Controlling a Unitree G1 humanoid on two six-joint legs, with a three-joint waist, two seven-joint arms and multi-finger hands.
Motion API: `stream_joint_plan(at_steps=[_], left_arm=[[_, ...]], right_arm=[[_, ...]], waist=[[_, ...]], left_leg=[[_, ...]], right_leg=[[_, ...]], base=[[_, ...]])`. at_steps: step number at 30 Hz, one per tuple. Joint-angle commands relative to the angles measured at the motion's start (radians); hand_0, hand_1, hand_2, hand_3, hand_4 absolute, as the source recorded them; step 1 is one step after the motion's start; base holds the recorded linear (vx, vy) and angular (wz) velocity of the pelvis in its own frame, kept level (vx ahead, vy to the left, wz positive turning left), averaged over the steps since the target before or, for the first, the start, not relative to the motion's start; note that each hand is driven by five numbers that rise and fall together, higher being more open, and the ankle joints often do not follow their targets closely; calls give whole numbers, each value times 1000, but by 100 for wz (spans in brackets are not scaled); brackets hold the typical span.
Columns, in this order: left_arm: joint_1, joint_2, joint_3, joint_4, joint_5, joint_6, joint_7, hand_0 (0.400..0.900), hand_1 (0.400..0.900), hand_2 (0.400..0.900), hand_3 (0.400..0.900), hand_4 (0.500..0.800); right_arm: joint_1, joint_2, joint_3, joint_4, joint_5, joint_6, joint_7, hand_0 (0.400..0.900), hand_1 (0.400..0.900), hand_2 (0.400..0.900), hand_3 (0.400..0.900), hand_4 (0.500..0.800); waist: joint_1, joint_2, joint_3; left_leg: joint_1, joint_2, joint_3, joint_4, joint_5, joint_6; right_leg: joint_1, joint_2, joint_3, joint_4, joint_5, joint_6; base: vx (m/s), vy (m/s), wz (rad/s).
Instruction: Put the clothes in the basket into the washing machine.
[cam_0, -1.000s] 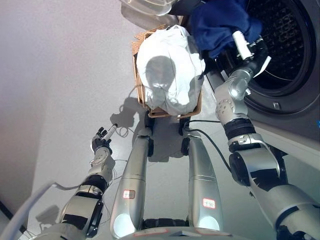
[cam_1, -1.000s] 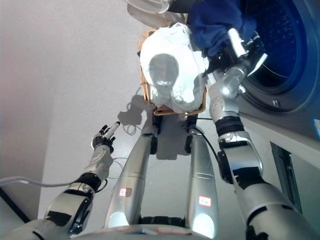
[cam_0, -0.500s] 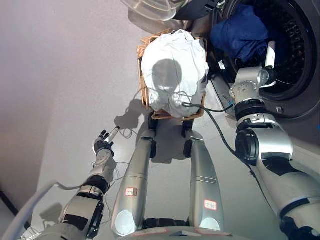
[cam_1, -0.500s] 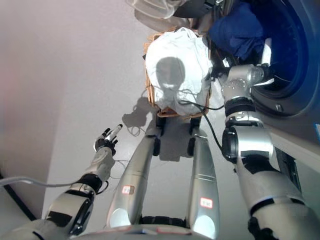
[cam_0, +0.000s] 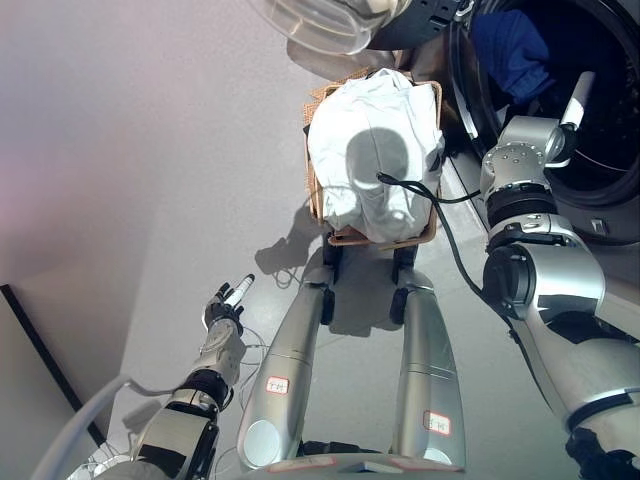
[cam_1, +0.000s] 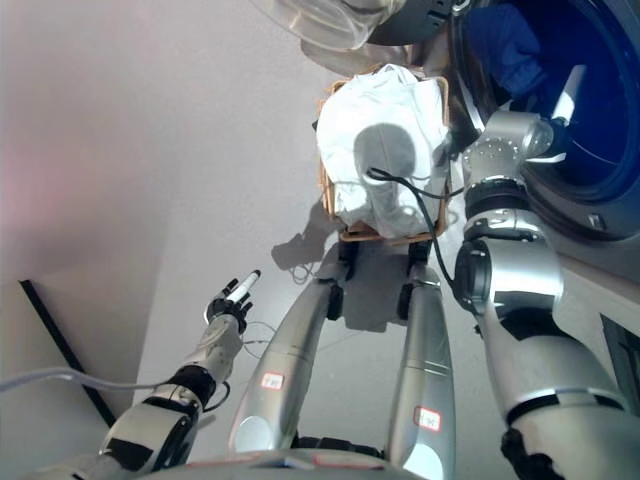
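Left eye view: my right hand (cam_0: 570, 110) reaches into the washing machine (cam_0: 600, 215) drum at 1 o'clock. One white-tipped finger points up; I cannot tell whether the hand is open or closed. The dark blue garment (cam_0: 512, 55) lies inside the drum, just beyond the hand toward 12 o'clock; contact between them is not discernible. The wicker basket (cam_0: 385, 236) stands on the grey floor (cam_0: 150, 150) at 12 o'clock, just beside the machine's opening, heaped with a white garment (cam_0: 375, 150). The clear, round machine door (cam_0: 320, 22) hangs swung out above the basket. My left hand (cam_0: 226, 308) hovers at 7 o'clock, well apart from the basket, fingers straight, holding nothing. Right eye view: a dark strip (cam_1: 60, 345) along the floor at 8 o'clock shows longer here.
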Motion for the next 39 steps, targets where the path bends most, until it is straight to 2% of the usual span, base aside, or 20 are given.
stream_joint_plan(at_steps=[1, 13, 19, 23, 26, 30, 33, 36, 39], left_arm=[[58, 19, -39, 87, -20, -5, 19, 900, 900, 900, 900, 800], [47, 10, -15, 94, -19, -7, 21, 900, 900, 900, 900, 800], [40, 1, 17, 110, -17, 2, 23, 900, 900, 900, 900, 800], [49, -9, 43, 111, -2, 15, 21, 900, 900, 900, 900, 800], [71, -17, 54, 107, 21, 22, 3, 900, 900, 900, 900, 800], [108, -20, 76, 117, 52, 25, -37, 900, 900, 900, 900, 800], [138, -8, 119, 124, 51, 16, -65, 900, 900, 900, 900, 800], [154, 13, 152, 137, 52, 4, -81, 900, 900, 900, 900, 800], [168, 30, 156, 161, 101, 9, -109, 900, 900, 900, 900, 800]], right_arm=[[46, -44, 62, -76, -33, -73, 62, 900, 900, 900, 900, 800], [157, 71, 123, -244, -76, -107, 150, 900, 900, 900, 900, 800], [339, 196, 212, -428, -120, -103, 223, 900, 900, 900, 900, 800], [531, 260, 285, -563, -188, -73, 262, 900, 900, 900, 900, 800], [686, 282, 317, -601, -238, -13, 305, 900, 900, 900, 900, 800], [832, 249, 333, -512, -310, 99, 370, 900, 900, 900, 900, 800], [902, 169, 332, -368, -496, 198, 368, 900, 900, 900, 900, 800], [943, 114, 324, -223, -643, 269, 353, 900, 900, 900, 900, 800], [973, 80, 343, -77, -751, 342, 379, 900, 900, 900, 900, 800]], waist=[[-13, -3, -92], [-35, -19, -75], [-57, -36, -55], [-75, -51, -46], [-86, -63, -47], [-92, -85, -51], [-85, -99, -54], [-77, -109, -74], [-67, -113, -109]], left_leg=[[12, -18, -19, -91, -40, -33], [28, -13, -16, -88, -38, -35], [40, -11, -14, -83, -40, -34], [67, -9, -13, -81, -46, -32], [115, -7, -16, -87, -56, -28], [221, -7, -21, -111, -70, -25], [347, -5, -29, -159, -77, -26], [450, -1, -36, -210, -78, -28], [531, 4, -40, -269, -68, -29]], right_leg=[[-1, 28, -12, 50, -113, 31], [16, 36, -13, 48, -111, 25], [30, 40, -12, 46, -108, 24], [61, 41, -16, 42, -110, 23], [112, 42, -20, 32, -114, 24], [228, 41, -28, -13, -114, 27], [361, 43, -41, -76, -114, 33], [473, 46, -55, -142, -108, 38], [557, 53, -66, -212, -93, 43]], base=[[0, 0, 0], [-3, -1, -1], [-15, 8, -3], [-4, 2, -1], [0, 0, 0], [38, 17, -2], [63, 21, 1], [61, 21, 4], [51, 27, 3]])
